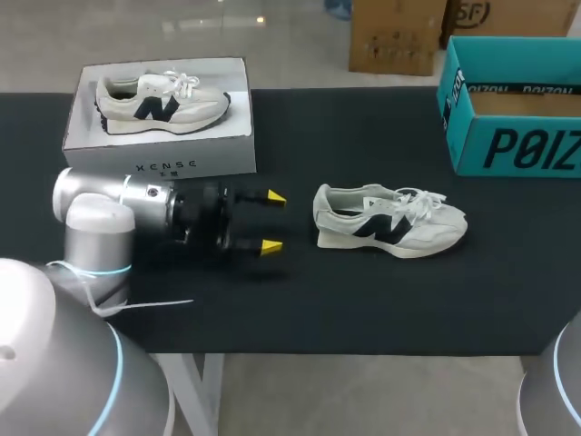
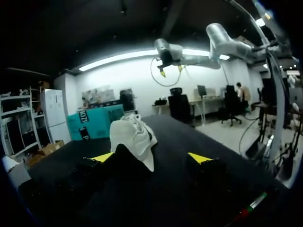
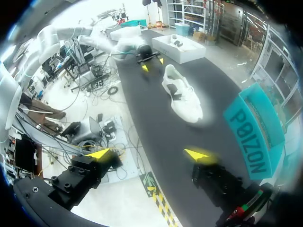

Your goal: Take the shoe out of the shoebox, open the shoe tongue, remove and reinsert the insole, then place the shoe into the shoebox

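You have the white sneaker with the dark N logo (image 1: 390, 220) out on the black table top (image 1: 363, 300), near the middle, heel end turned toward your left gripper (image 1: 273, 222) and laces toward the teal cardboard box (image 1: 508, 136) at the far right corner. The left gripper lies low and level just short of that heel, its 2 yellow-tipped fingers spread apart with nothing between them. From the left wrist, the sneaker (image 2: 132, 137) sits straight ahead of the gripper (image 2: 150, 157), not touching either finger. Behind the left arm, the white shoebox (image 1: 159, 154) holds a 2nd matching sneaker (image 1: 162, 102). Your right gripper (image 3: 147, 154) is up well above the table, fingers wide apart and holding nothing, looking down the table's length at the sneaker (image 3: 182, 97) and the teal box (image 3: 255, 137) beside it.
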You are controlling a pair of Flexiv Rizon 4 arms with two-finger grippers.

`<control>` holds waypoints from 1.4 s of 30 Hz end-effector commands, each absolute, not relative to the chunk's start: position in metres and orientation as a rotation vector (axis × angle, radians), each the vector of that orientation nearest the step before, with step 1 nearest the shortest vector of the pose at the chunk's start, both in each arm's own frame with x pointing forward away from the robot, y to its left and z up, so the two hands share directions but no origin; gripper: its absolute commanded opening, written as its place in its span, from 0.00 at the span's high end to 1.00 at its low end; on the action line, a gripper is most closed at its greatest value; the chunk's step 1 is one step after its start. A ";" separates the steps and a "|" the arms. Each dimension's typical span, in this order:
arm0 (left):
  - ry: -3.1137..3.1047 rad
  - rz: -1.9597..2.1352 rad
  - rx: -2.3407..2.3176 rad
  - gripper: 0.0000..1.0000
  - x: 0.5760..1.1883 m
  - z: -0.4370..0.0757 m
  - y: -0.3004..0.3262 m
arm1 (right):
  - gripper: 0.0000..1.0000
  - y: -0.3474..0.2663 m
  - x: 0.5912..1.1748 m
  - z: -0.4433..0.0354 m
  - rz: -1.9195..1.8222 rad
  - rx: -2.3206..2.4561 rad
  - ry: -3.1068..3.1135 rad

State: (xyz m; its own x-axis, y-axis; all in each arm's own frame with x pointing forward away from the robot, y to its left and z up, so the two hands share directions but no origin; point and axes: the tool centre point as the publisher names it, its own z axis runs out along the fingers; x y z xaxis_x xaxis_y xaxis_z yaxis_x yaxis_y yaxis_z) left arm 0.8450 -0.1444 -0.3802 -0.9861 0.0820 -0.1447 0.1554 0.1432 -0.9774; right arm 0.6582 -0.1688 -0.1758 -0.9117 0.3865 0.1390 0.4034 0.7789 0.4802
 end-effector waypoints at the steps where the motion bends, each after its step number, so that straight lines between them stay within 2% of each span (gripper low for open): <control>1: 2.376 -2.005 0.253 0.00 0.864 -0.390 -0.151 | 0.00 -0.169 0.658 -0.177 -0.799 -0.653 -2.933; 16: 2.458 -2.078 0.263 0.00 0.908 -0.438 -0.184 | 0.00 -0.169 0.658 -0.177 -0.799 -0.653 -2.933; 42: 2.490 -2.113 0.238 0.00 0.890 -0.455 -0.224 | 0.00 -0.169 0.658 -0.177 -0.799 -0.653 -2.933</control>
